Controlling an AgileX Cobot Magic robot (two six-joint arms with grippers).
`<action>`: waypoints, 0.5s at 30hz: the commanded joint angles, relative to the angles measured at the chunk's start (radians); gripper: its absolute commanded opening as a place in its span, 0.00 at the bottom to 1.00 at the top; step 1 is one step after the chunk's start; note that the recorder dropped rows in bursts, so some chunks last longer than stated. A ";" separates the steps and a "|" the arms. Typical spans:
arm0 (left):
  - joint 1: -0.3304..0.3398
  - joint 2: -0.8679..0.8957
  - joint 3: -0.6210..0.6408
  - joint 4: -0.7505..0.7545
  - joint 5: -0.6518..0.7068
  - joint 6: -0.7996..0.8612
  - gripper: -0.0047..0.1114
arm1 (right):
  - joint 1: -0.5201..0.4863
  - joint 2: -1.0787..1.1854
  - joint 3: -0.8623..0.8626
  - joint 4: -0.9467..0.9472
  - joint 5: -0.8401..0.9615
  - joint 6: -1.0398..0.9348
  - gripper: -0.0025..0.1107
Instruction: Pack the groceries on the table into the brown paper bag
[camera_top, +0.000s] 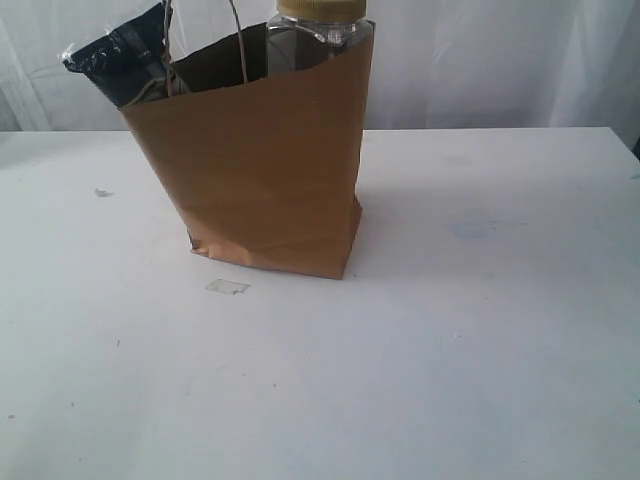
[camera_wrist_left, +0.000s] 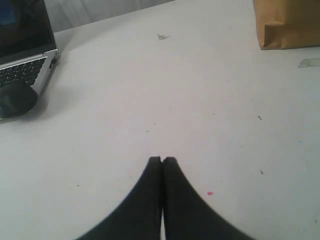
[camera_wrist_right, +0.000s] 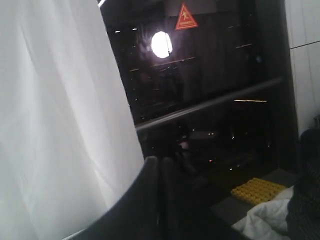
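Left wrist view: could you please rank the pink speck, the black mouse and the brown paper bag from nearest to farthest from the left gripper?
From the left gripper:
1. Pink speck, on the table beside the jaws.
2. Black mouse, off to one side by the laptop.
3. Brown paper bag, farthest, on the opposite side.

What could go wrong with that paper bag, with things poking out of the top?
The clear jar rises above the rim of the brown paper bag, whose base is narrower than its mouth, so a nudge might tip it. The navy packet leans out over the other side and could slip onto the table.
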 joint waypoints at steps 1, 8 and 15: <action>-0.008 -0.004 0.003 -0.003 -0.002 -0.001 0.04 | -0.056 -0.018 0.042 -0.006 -0.183 -0.038 0.02; -0.008 -0.004 0.003 -0.003 -0.002 -0.001 0.04 | -0.062 -0.018 0.248 -0.068 -0.763 -0.038 0.02; -0.008 -0.004 0.003 -0.003 -0.002 -0.001 0.04 | -0.062 -0.018 0.617 0.125 -0.735 -0.038 0.02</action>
